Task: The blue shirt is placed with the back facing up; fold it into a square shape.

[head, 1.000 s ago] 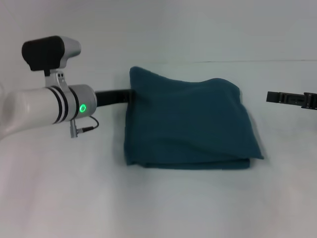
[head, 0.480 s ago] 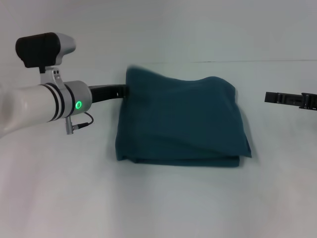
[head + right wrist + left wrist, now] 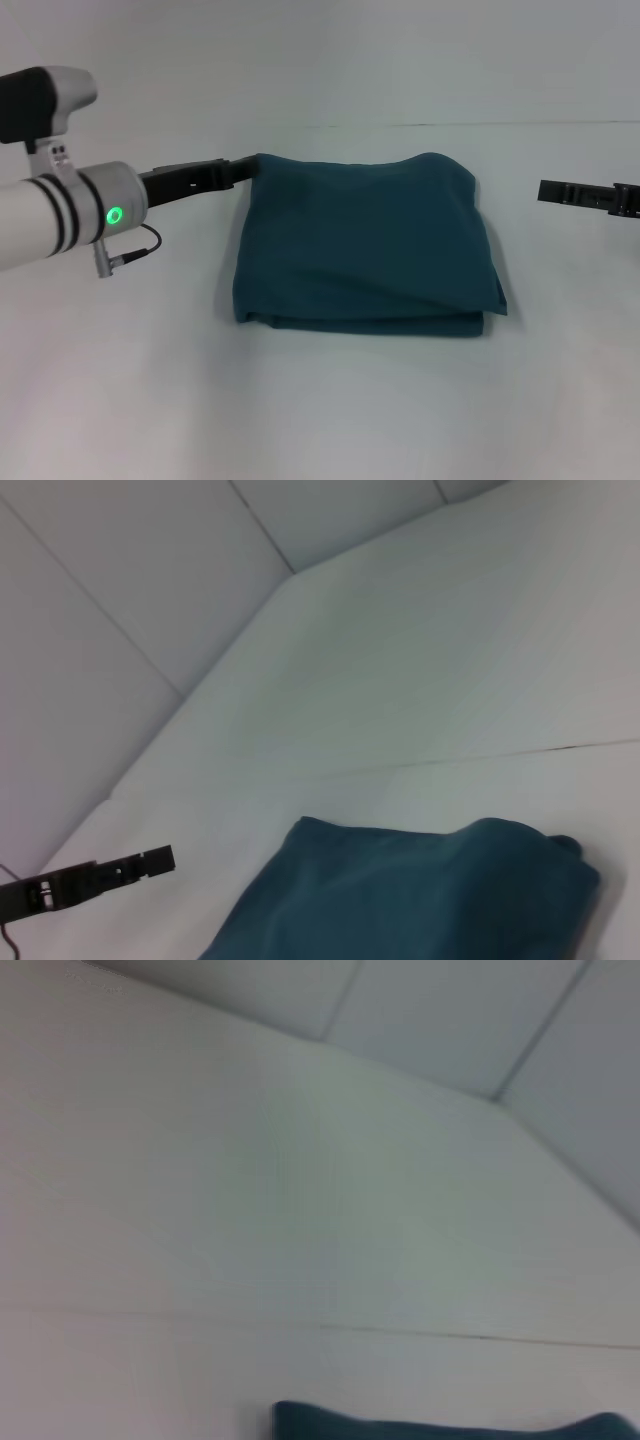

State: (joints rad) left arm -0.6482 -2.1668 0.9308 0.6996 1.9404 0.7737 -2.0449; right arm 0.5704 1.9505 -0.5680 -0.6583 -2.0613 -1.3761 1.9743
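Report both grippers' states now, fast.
Left gripper: at the blue shirt's far left corner; cannot tell if it grips.
Right gripper: off to the right, clear of the shirt; cannot tell.

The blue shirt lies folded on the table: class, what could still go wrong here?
1. The left gripper sits right at the far left corner of the blue shirt; if fabric is caught, pulling away could drag that corner open.
2. The top layer bulges and slopes, so the loose folds might slump out of square.
3. The right gripper hangs beside the shirt and could snag it if swung inward.
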